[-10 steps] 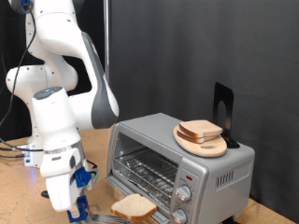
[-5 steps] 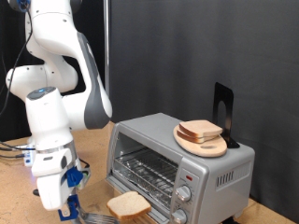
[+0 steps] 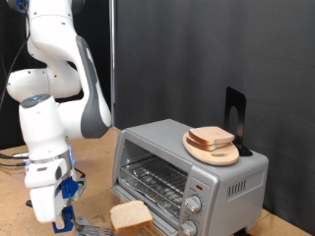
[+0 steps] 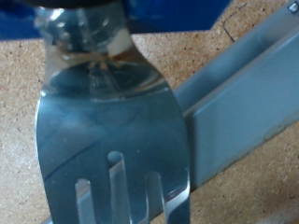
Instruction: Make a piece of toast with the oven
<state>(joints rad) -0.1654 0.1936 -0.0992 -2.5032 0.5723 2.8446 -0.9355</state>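
Note:
The silver-grey oven (image 3: 228,181) stands at the exterior view's right, its wire rack (image 3: 153,181) showing through the front. The piece of toast (image 3: 130,215) lies tilted at the tines of a metal fork (image 3: 95,228), just in front of the oven's lower left corner. My gripper (image 3: 65,218), with blue fingers, is low at the exterior view's bottom left, shut on the fork's handle. The wrist view shows the fork's head and tines close up; the toast is not seen there.
Two leftover slices lie on a round wooden plate (image 3: 214,154) on top of the oven, with a black stand (image 3: 234,118) behind it. Two knobs (image 3: 193,205) sit on the oven's front. A grey metal bar (image 4: 248,89) crosses the cork tabletop (image 4: 19,112).
My arm has moved towards the exterior view's left, drawing the fork and the toast with it, a little away from the oven front.

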